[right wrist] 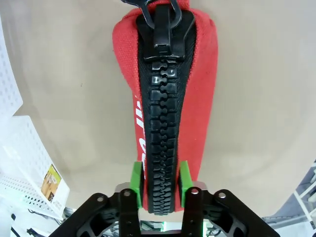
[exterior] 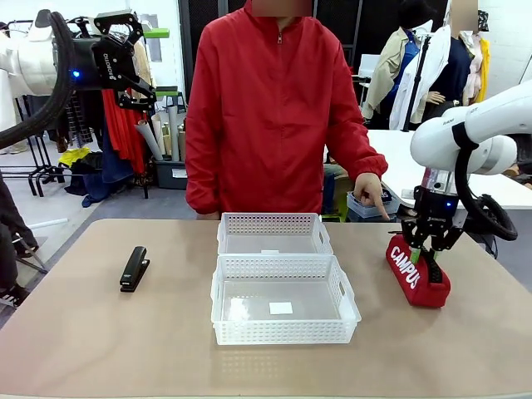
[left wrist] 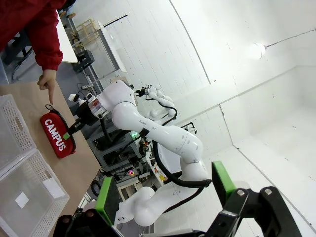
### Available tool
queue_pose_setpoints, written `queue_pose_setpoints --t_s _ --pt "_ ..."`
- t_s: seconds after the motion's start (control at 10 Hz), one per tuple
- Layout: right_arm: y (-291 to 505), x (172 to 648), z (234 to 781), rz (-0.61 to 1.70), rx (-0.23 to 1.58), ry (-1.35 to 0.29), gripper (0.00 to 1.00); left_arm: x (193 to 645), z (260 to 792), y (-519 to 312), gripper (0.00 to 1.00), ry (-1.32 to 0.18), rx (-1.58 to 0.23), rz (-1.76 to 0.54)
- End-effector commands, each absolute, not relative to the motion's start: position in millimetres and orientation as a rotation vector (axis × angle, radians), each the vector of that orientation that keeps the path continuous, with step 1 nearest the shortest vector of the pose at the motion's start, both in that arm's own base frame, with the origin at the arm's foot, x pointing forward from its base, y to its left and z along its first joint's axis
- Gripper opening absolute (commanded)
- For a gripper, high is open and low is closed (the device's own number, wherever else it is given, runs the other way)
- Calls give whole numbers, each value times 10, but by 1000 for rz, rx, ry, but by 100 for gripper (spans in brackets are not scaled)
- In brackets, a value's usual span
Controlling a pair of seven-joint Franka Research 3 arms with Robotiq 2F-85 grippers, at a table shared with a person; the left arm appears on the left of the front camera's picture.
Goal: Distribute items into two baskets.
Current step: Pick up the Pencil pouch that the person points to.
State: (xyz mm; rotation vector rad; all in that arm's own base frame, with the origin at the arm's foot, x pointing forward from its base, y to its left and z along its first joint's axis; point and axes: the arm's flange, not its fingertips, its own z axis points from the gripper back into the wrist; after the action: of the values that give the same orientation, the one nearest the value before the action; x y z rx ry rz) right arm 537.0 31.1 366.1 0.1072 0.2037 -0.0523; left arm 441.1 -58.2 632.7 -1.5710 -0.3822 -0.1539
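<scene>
- Front view: the far basket (exterior: pixel 274 223) and the near basket (exterior: pixel 283 332) stand empty in the middle of the surface (exterior: pixel 108 349). The stapler (exterior: pixel 134 268) lies near the left edge and the red pouch (exterior: pixel 413 274) near the right edge, under the right gripper (exterior: pixel 430 249).
- Left wrist view: the left gripper (left wrist: pixel 165 192) is raised and wide open, with nothing in it. A person's hand (left wrist: pixel 48 81) points at the pouch.
- Right wrist view: the green pads (right wrist: pixel 136 180) press the pouch's zipper (right wrist: pixel 160 113) from both sides, and the pouch rests on the surface. Both items are not yet in a basket.
</scene>
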Motion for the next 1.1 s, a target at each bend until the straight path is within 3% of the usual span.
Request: queue_pose_setpoints --t_s 0.0,0.5,1.0 --pt "300 5314 3693 -42 97 171 0 4388 6331 -577 100 -385 -1574 -153" --pt "373 5252 4137 -52 75 204 0 4388 6331 -577 100 -385 -1574 -153" --pt "861 5139 5521 -34 54 247 0 4388 6331 -577 100 -385 -1574 -153"
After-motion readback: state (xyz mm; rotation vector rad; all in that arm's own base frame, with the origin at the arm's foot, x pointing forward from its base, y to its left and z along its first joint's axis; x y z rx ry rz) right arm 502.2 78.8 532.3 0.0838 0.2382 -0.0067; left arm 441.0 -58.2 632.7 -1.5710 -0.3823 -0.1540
